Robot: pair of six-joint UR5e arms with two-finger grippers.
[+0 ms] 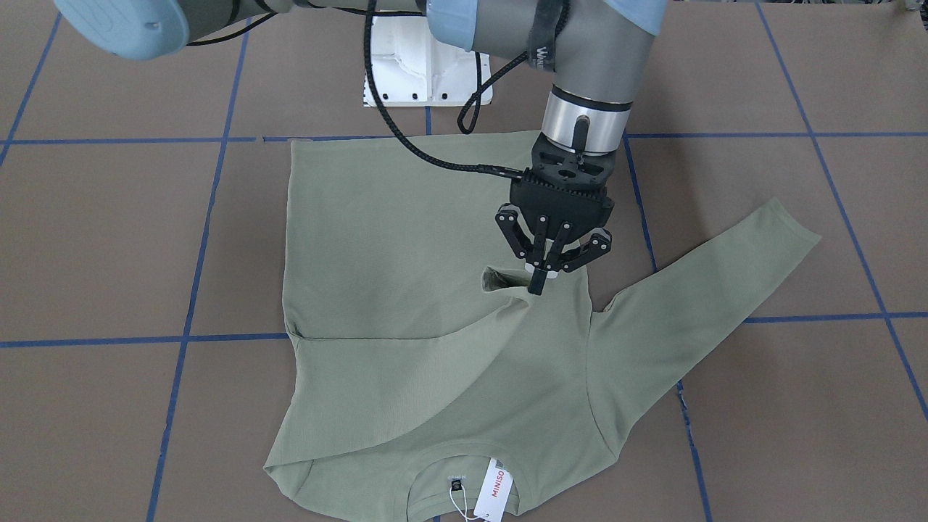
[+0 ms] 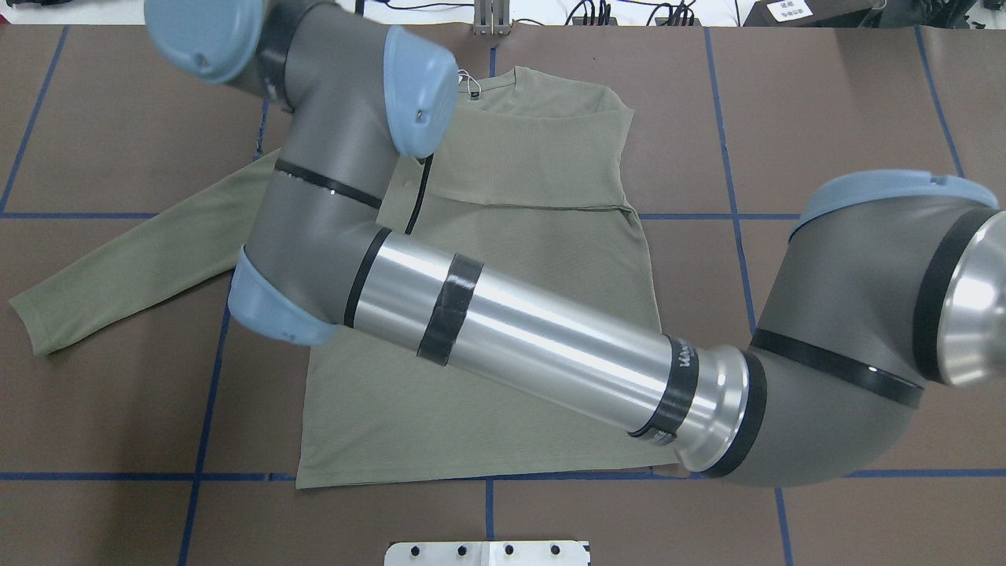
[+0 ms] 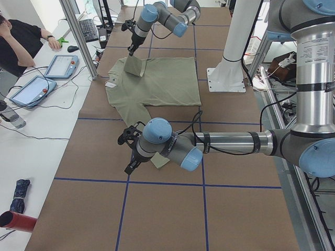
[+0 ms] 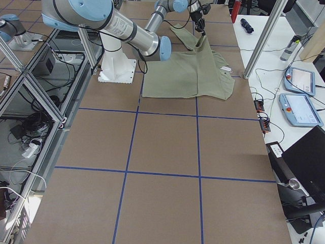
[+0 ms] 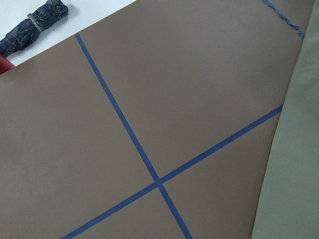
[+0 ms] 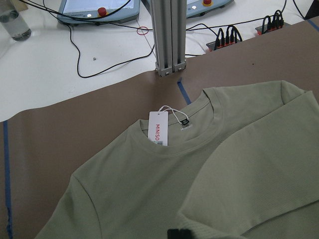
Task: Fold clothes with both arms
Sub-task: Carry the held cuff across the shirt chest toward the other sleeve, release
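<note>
The pale green shirt (image 1: 406, 239) lies flat on the brown table, neck and white hang tag (image 1: 494, 486) toward the operators' side. My right gripper (image 1: 538, 283) reaches across the chest and is shut on the cuff (image 1: 496, 279) of one sleeve, which is folded over the body. The right wrist view shows the collar and hang tag (image 6: 158, 128). The other sleeve (image 1: 710, 290) stretches out sideways. My left gripper (image 3: 131, 157) hovers low beside that sleeve's end; I cannot tell whether it is open or shut. Its wrist view shows mostly brown table beside the sleeve edge (image 5: 294, 164).
The white pedestal base (image 1: 428, 65) stands behind the shirt's hem. An aluminium post (image 6: 169, 35) rises at the table edge by the collar. A side table holds teach pendants (image 3: 60, 65), with a person (image 3: 21, 42) seated there. A folded umbrella (image 5: 35, 25) lies off the mat.
</note>
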